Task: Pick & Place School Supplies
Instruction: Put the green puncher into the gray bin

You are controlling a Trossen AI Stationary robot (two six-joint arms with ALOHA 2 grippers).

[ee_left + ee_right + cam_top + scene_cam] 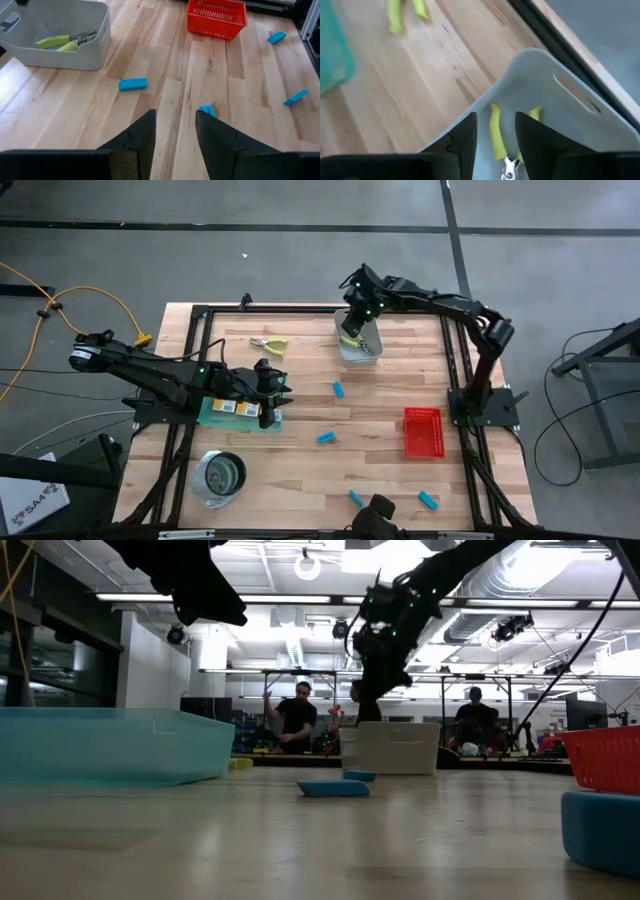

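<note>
two dark fingers of the right gripper point(495, 132) are seen spread apart and empty, hung just over the grey bin point(555, 105). one yellow-green-handled plier tool point(496, 134) lies loose on the bin's floor beneath them; it shows there in the left wrist view too point(62, 42). nothing is pinched.

the second plier tool point(268, 344) is left on the bare wood, beside the bin toward the left side of the table, near the far edge. its long axis is laid roughly across the table, handles pointed toward the bin, jaws away from it. it is judged the likely next pick, and the left gripper is the nearer of the two, since only a short reach is called for.

the left gripper point(272, 392) is held spread and empty over the green container point(215, 418), where crayon boxes point(232, 408) are partly hidden under the arm. four light-blue blocks are scattered: one point(339, 389) near the bin, one point(326, 437) mid-table, two point(355, 498) point(428, 501) at the near edge. the red tray point(422, 432) is seen to hold nothing.
</note>
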